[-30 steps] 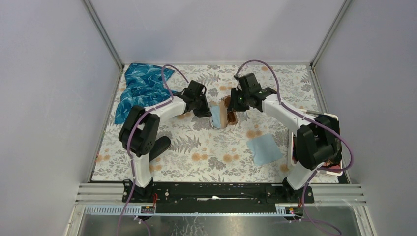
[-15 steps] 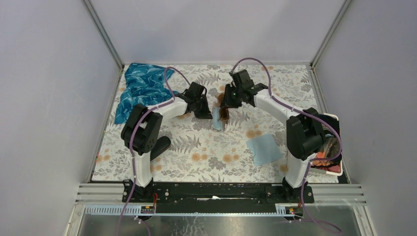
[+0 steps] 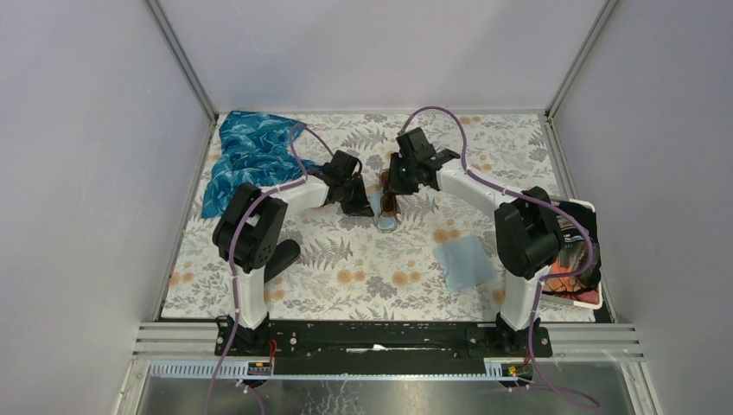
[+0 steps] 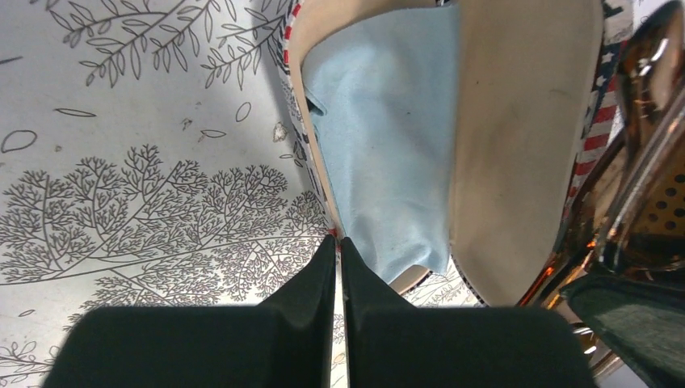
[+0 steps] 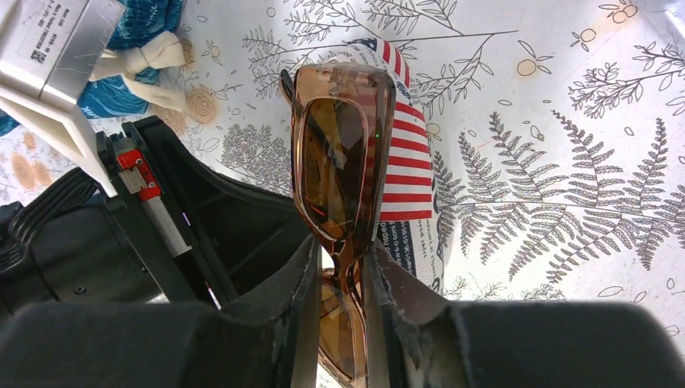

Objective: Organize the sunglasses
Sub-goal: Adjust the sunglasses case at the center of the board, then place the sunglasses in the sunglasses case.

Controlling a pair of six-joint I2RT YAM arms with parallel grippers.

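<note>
tabletop (image 4: 121, 178): white covering, matte, printed with fine ferns and branches.
case (image 4: 525, 137): oval shell lying open; stars-and-stripes outside, smooth beige lining.
liner cloth (image 4: 388, 137): pale blue, soft nap, lying inside the case.
sunglasses (image 5: 343, 162): squarish brown translucent lenses in a glossy brown frame; stood on edge over the middle of the tabletop, against the open case.
right claw (image 5: 339, 271): black fingers clenched on the sunglasses at the bridge, one lens above them, one below.
left claw (image 4: 338, 246): black wedge fingertips pressed nearly together, pinching the thin rim of the case.
loose cloth (image 3: 464, 262): pale blue square, flat, near the right arm.
</note>
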